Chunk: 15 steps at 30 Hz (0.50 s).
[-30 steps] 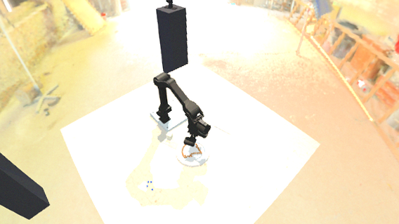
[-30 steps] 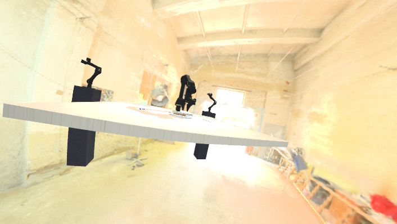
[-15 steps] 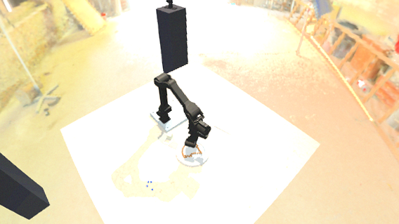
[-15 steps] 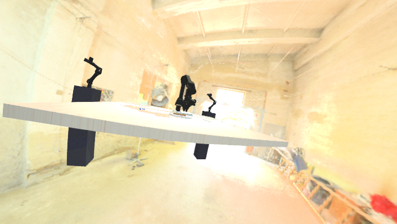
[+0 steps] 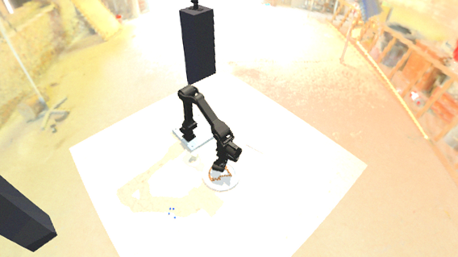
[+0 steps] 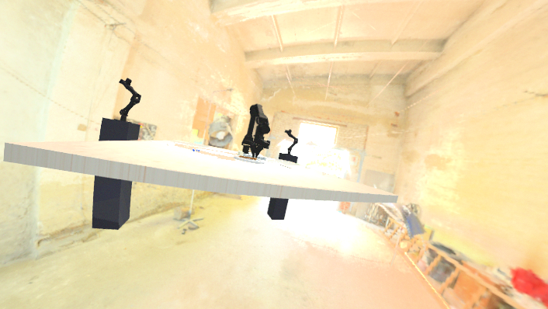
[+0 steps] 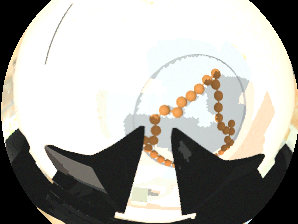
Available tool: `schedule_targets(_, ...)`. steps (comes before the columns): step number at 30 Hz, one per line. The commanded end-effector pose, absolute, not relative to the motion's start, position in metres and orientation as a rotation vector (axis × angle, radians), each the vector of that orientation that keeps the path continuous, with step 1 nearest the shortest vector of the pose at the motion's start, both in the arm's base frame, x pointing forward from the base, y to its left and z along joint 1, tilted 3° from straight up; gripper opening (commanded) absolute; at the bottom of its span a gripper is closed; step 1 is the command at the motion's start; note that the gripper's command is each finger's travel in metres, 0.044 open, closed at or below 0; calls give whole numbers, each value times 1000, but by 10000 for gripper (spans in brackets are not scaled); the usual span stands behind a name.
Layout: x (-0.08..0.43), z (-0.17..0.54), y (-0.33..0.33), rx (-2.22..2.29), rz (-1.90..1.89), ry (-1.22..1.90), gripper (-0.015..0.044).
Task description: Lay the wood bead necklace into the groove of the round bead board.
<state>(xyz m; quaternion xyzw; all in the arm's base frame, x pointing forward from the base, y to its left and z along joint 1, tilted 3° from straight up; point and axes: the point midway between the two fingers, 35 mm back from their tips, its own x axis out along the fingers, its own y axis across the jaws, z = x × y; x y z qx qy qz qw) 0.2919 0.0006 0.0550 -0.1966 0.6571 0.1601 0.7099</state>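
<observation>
The round bead board [image 5: 224, 188] [image 7: 192, 131] is a pale disc with a thin rim. The orange-brown wood bead necklace [image 5: 215, 179] [image 6: 247, 157] [image 7: 190, 95] lies on it. In the wrist view its bottom curves near the rim, a slanting row crosses to a peak at the upper right, and the right side runs inward with a kink. My gripper [image 5: 219, 168] [image 6: 254, 156] [image 7: 158, 128] is low over the board, partly open. Beads show in the gap between its fingers; none looks pinched. The right finger hides some bottom beads. The groove cannot be made out.
Small blue dots [image 5: 172, 213] [image 6: 195, 150] mark the white table, left of the board in the top view. A thin dark line [image 5: 255, 149] [image 7: 55, 35] is on the table. The arm's pale base plate [image 5: 202, 143] sits behind the board. Other arms stand on dark pillars [image 5: 199, 44] beyond the table.
</observation>
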Motion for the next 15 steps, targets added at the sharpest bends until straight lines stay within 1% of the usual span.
schedule_targets(1, 290, 47, 1, -439, 364, 1466, 120)
schedule_targets(6, 290, 46, 1, -439, 365, 1466, 120)
schedule_targets(10, 291, 48, 0, -437, 358, 1464, 15)
schedule_targets(11, 291, 48, 0, -437, 358, 1464, 0)
schedule_targets(15, 291, 48, 0, -437, 358, 1464, 0)
